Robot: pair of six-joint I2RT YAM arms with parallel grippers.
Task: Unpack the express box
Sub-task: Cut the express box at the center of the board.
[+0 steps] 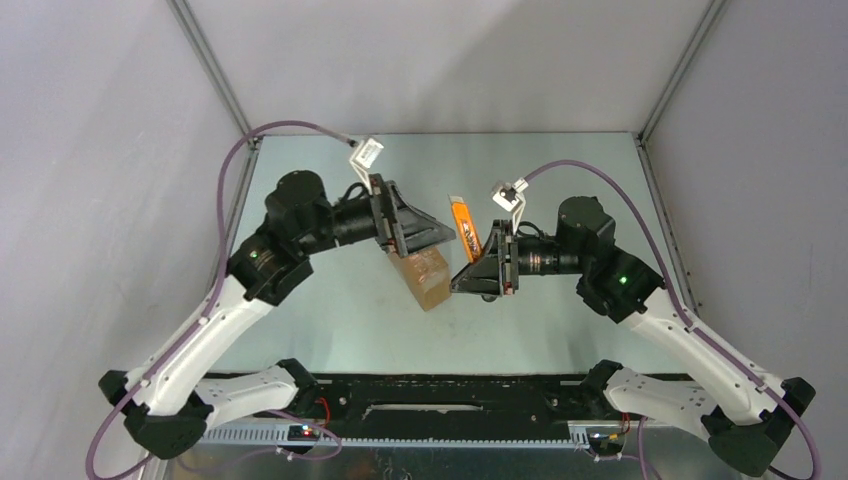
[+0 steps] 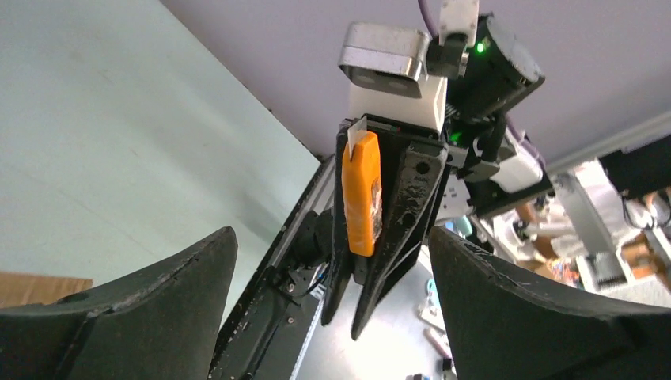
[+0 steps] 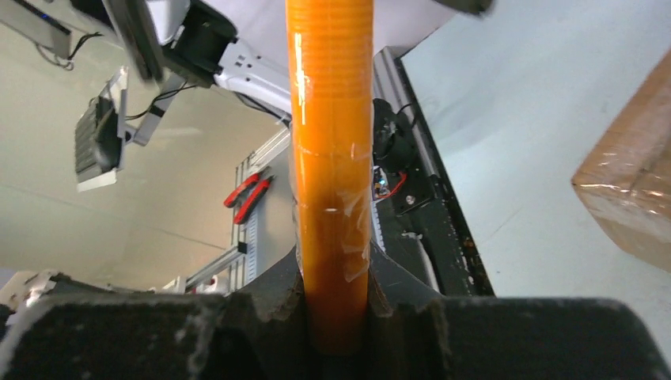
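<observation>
The express box (image 1: 428, 280), a small brown cardboard parcel, lies on the table far below my left gripper (image 1: 438, 238). One corner of it shows in the left wrist view (image 2: 32, 289) and a taped edge in the right wrist view (image 3: 633, 198). In its wrist view my left gripper (image 2: 332, 237) is wide open and empty, high above the box. My right gripper (image 1: 470, 275) is high above the table too. In its wrist view it (image 3: 336, 273) is shut on the orange utility knife (image 3: 330, 134). The knife (image 1: 466, 226) points away from the arm bases and also shows in the left wrist view (image 2: 362, 194).
The pale table (image 1: 560, 180) is enclosed by grey walls left, right and behind. The black base rail (image 1: 440, 390) runs along the near edge. The two grippers face each other closely over the middle of the table.
</observation>
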